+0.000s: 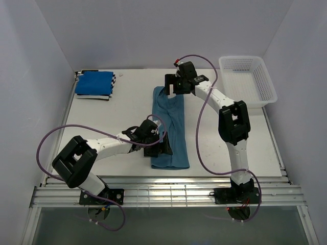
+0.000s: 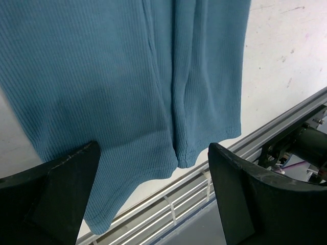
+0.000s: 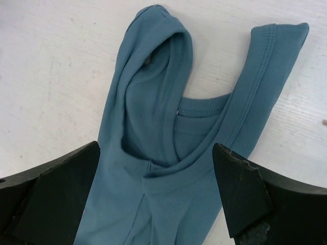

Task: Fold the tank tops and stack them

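Midway across the table (image 1: 102, 127), left gripper (image 2: 153, 168) and right gripper (image 3: 156, 168) hung spread and empty over the teal tank top (image 1: 171, 132), whose twisted strap (image 3: 163, 76) could bunch under another fold.

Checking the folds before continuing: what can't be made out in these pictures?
Striped top: top view, the blue top covers it; only its edges show.
Teal top, lower left edge: top view, the left gripper hides it.
Teal top, middle: cut off by both wrist views' frames.

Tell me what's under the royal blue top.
The black-and-white striped top: only its edges show beyond the royal blue top. Its middle is covered, and whether anything else lies beneath cannot be seen.
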Action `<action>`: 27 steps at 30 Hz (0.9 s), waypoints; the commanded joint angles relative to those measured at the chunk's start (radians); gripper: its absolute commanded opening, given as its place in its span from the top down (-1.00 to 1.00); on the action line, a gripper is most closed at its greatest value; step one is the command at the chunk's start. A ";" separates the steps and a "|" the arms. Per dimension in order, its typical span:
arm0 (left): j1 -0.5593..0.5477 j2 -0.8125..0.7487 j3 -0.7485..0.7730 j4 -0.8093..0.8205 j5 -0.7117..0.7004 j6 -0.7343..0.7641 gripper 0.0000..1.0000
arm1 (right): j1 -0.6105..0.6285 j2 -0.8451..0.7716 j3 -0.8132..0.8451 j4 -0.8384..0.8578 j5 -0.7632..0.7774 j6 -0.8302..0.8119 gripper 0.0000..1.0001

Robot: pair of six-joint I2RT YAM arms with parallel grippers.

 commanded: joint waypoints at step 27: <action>-0.003 0.009 -0.158 0.079 0.033 -0.015 -0.96 | -0.109 0.373 0.270 0.259 -0.243 -0.040 -0.95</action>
